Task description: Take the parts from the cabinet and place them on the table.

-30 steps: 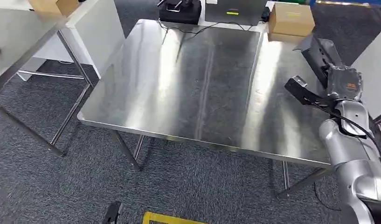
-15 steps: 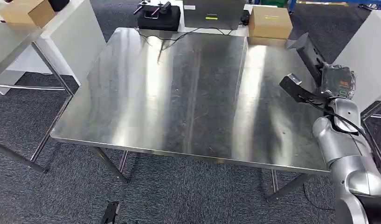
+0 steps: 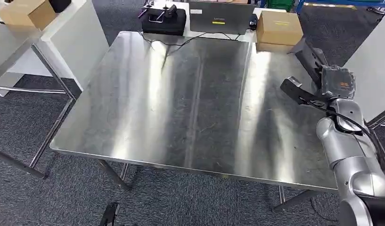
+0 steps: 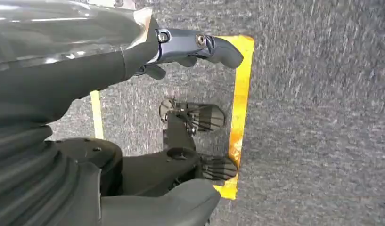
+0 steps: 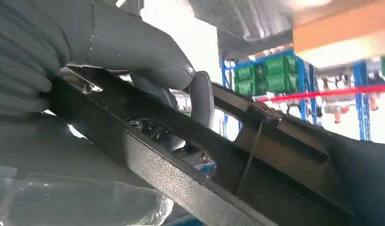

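The right hand point(image 3: 332, 81) grips a dark part point(image 3: 309, 55) above the right edge of the steel worktop point(image 3: 190, 99), thumb point(image 5: 148, 56) wrapped over it, while the left hand point(image 4: 190, 47) hangs over the carpet, fingers open, holding nothing

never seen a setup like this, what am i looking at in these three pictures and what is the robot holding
This is a two-armed humanoid robot seen through its own cameras. The head view looks down at a steel table, whose near part is bare; a black case, a laptop and a cardboard box sit along its far edge. On the right, the silver right arm's right hand holds a black part above the table's right side. The right wrist view shows the same thumb and fingers clamped on that part up close. The left wrist view looks down at grey carpet, with the left hand hanging empty, its fingers open.
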You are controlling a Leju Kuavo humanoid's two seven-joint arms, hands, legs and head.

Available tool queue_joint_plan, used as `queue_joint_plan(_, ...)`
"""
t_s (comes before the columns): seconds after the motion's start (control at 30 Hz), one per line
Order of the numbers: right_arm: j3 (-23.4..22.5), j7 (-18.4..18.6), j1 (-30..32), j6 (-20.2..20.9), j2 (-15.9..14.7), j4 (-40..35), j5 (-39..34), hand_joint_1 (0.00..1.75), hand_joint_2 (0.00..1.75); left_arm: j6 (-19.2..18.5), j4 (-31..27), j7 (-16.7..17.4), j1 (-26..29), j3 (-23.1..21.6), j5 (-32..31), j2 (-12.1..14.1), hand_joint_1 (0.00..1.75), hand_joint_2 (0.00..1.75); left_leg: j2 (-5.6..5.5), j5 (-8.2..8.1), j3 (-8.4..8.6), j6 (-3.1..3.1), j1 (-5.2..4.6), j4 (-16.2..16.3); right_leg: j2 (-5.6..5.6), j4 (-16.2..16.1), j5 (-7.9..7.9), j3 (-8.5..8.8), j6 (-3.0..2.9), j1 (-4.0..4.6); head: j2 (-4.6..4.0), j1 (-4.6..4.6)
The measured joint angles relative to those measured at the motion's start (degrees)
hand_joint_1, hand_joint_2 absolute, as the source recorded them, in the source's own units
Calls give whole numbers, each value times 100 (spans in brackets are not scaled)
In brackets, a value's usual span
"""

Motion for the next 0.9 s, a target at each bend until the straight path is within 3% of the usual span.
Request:
queue_joint_plan(0.03, 2, 39, -47, 105, 50, 20, 63, 175, 175, 0, 0, 20, -2, 0, 0, -2, 0, 175, 25, -23, -33, -39, -6, -2, 14, 34, 123, 58, -96, 68, 2, 26)
queue_joint_plan(0.07, 4, 85, -52, 150, 96, 22, 105, 175, 175, 0, 0, 26, 6, 0, 0, -2, 0, 175, 32, -59, -51, -45, -16, 36, 18, 8, 179, 47, -135, -12, 2, -9)
queue_joint_plan(0.1, 9, 109, -66, 172, 151, 37, 116, 175, 175, 0, 0, 26, 6, 0, 0, 0, 0, 175, 37, -28, -33, 44, -15, 24, 23, 14, 190, 45, -113, 3, 2, -26)
queue_joint_plan(0.13, 13, 122, -89, 218, 179, 55, 144, 175, 175, 0, 0, 28, 5, 0, 0, 7, 0, 175, 40, -18, -29, 64, -16, 18, 33, 16, 190, 42, -115, 12, 2, -44)
queue_joint_plan(0.3, 61, 205, -179, 443, 385, 142, 293, 175, 175, 20, 0, 31, 0, -2, -57, -6, 0, 175, 51, -40, 29, 82, -3, -85, 56, 13, 132, 42, -174, 34, 2, -52)
queue_joint_plan(0.4, 94, 216, -225, 443, 459, 190, 297, 175, 175, 39, 0, 33, 4, -2, -63, -11, 0, 175, 51, -46, 32, 68, 8, -97, 55, 13, 128, 42, -182, 52, 2, -55)
queue_joint_plan(0.5, 96, 216, -267, 443, 494, 214, 295, 175, 175, 42, 0, 33, 7, -4, -63, -22, 0, 175, 49, -39, 32, -85, 25, -103, 53, 15, 129, 43, -187, 66, 2, -50)
queue_joint_plan(0.9, 299, 485, -387, 976, 907, 415, 566, 175, 175, 64, 0, 57, 13, -7, -116, -79, 0, 175, 48, -33, 42, -88, -28, -90, 45, 14, 142, 79, -201, 49, 2, -46)
